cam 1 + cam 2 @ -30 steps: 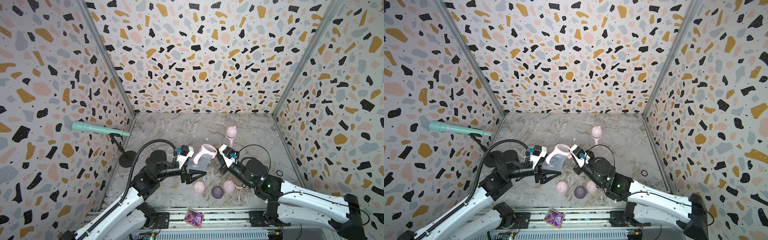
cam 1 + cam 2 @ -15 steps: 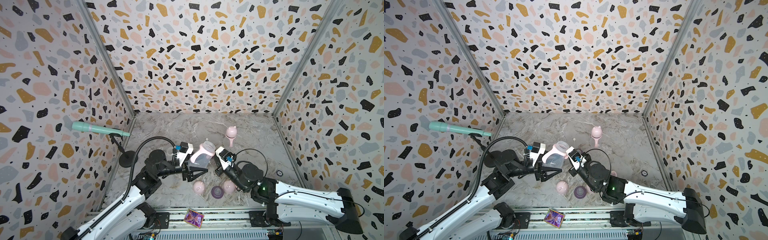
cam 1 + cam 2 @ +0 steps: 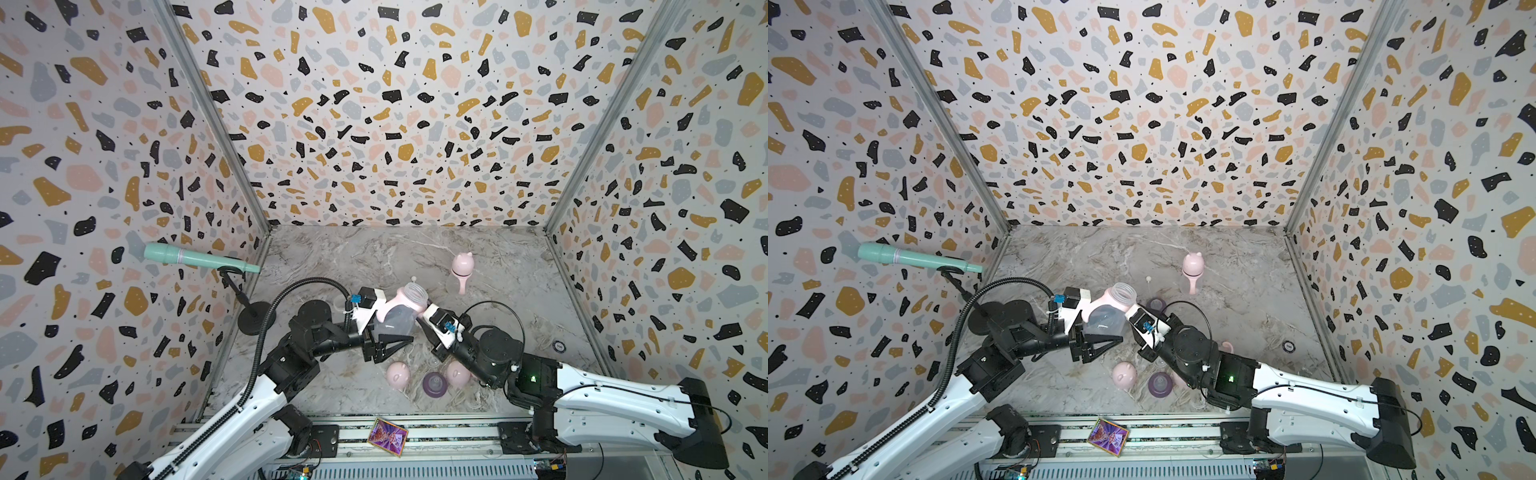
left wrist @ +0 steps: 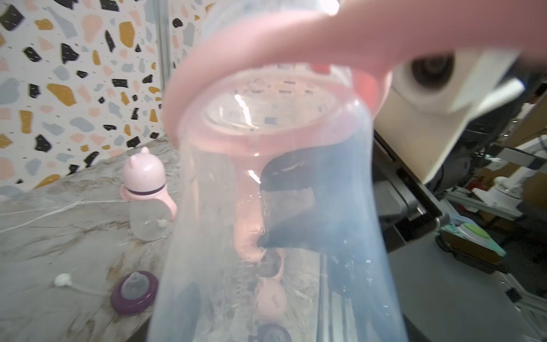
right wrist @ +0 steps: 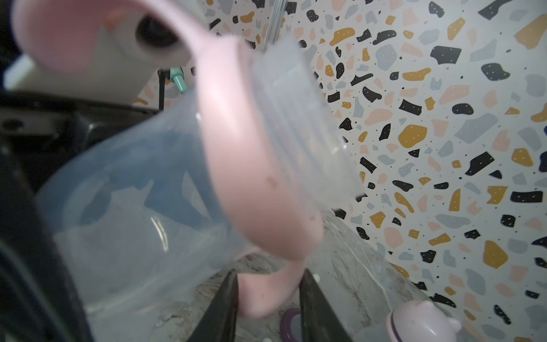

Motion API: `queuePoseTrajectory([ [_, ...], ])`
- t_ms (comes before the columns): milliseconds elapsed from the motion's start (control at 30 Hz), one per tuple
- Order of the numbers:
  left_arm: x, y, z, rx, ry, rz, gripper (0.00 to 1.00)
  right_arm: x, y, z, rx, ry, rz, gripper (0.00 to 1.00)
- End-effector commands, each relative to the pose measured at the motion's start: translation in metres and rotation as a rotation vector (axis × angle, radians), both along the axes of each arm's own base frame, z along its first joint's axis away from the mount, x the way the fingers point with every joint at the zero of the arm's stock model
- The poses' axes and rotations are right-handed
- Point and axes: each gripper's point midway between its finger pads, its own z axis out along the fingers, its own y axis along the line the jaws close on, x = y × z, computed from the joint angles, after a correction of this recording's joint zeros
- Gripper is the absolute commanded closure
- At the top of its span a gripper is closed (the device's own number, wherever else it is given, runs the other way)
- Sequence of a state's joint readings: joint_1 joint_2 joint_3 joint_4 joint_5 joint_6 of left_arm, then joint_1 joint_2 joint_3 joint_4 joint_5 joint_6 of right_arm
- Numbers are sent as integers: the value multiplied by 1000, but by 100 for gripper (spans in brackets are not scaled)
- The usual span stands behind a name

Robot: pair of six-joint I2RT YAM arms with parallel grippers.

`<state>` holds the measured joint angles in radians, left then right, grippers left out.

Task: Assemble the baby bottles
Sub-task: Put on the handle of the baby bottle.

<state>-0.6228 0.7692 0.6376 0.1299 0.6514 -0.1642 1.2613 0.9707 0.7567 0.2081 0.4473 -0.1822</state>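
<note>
My left gripper [image 3: 397, 332] is shut on a clear bottle [image 3: 395, 320] and holds it tilted above the table, mouth up and away. A pink two-handled collar [image 3: 402, 297] sits on the bottle's neck. My right gripper [image 5: 268, 275] is open. One pink handle [image 5: 266, 293] hangs between its fingers [image 5: 225, 299], close to both. In both top views its tip [image 3: 1133, 309] meets the collar from the right. An assembled baby bottle [image 3: 460, 272] stands at the back. Two pink caps [image 3: 397, 374] [image 3: 457, 372] and a purple teat ring [image 3: 434, 384] lie near the front.
A second purple teat ring [image 3: 1156, 305] lies behind my right gripper, and a small white straw piece [image 4: 62, 279] beside it. A teal microphone [image 3: 199, 259] on a black stand [image 3: 255, 318] juts from the left wall. A card [image 3: 387, 436] rests on the front rail.
My right gripper's jaws have parted from shut, and its tip has dropped slightly. The left gripper has kept the bottle almost still.
</note>
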Motion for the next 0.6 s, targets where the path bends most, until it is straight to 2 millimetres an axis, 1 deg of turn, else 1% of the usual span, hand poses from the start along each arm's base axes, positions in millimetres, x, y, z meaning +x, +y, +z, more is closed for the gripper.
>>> queuePoseTrajectory([
  [0,22,18,31,-45,-146,179,60,-4,-7,-5,-17,85,43,41],
  [33,25,22,30,-38,-153,211,60,-2,-11,-5,-9,103,38,36],
  [133,36,35,24,0,-179,317,60,4,-24,-4,25,164,28,28],
  [200,42,46,20,34,-194,389,60,11,-33,-8,48,225,25,25],
  [267,47,56,15,60,-205,453,60,27,-41,-20,49,329,9,23],
  [367,48,70,11,78,-221,525,60,47,-44,-50,-25,500,-3,21],
  [567,40,92,11,66,-229,602,61,84,-35,-122,-280,706,-135,11],
])
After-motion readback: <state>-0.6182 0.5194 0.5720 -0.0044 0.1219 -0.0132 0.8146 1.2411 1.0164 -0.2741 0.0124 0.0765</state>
